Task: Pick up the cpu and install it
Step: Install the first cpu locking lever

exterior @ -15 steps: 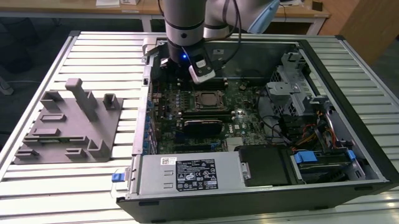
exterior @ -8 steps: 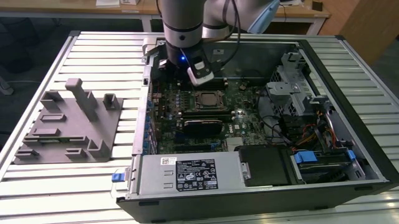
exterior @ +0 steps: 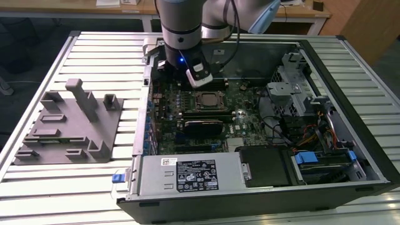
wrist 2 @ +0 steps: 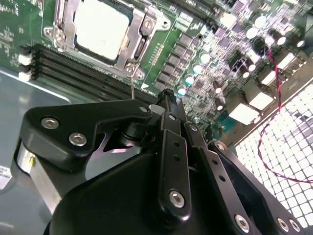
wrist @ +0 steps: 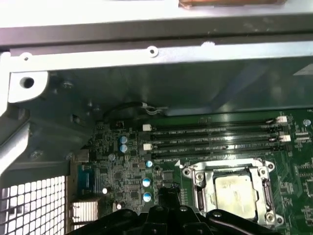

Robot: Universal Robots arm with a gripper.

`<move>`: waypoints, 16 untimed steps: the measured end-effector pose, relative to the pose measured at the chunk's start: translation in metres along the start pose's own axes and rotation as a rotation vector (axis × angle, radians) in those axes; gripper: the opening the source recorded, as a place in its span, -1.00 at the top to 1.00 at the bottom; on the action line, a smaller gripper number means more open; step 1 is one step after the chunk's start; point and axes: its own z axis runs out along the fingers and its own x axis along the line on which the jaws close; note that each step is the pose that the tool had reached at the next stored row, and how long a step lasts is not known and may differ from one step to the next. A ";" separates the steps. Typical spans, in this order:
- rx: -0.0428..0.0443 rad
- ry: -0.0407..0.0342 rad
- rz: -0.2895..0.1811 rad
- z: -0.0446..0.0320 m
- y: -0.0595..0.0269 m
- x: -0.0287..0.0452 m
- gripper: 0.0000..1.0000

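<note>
The cpu (wrist 2: 100, 29) is a pale silver square lying flat in the motherboard socket, framed by the socket's metal bracket (wrist 2: 142, 46). It also appears in the first wrist view (wrist: 235, 188) and in the exterior view (exterior: 206, 99). My gripper (wrist 2: 168, 97) hangs inside the open computer case, off to one side of the socket and apart from the chip, above the board's small capacitors. Its black fingers (wrist: 168, 195) are pressed together with nothing between them. In the exterior view the arm's wrist (exterior: 184, 56) stands over the far part of the motherboard.
Empty memory slots (wrist: 215, 137) run along the socket. A black finned module (exterior: 203, 125) lies nearer the front, with the power supply (exterior: 187, 174) and drive cage (exterior: 293, 89) around it. A grey plastic block with posts (exterior: 69, 124) sits outside the case at the exterior view's left.
</note>
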 end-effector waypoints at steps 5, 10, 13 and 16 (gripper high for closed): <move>-0.0410 0.0032 0.001 -0.0005 -0.0008 -0.0001 0.79; -0.0785 0.0059 0.001 -0.0012 -0.0007 -0.0001 0.79; -0.1033 0.0077 0.002 -0.0017 -0.0007 -0.0001 0.79; -0.1149 0.0086 0.002 -0.0018 -0.0006 -0.0001 0.79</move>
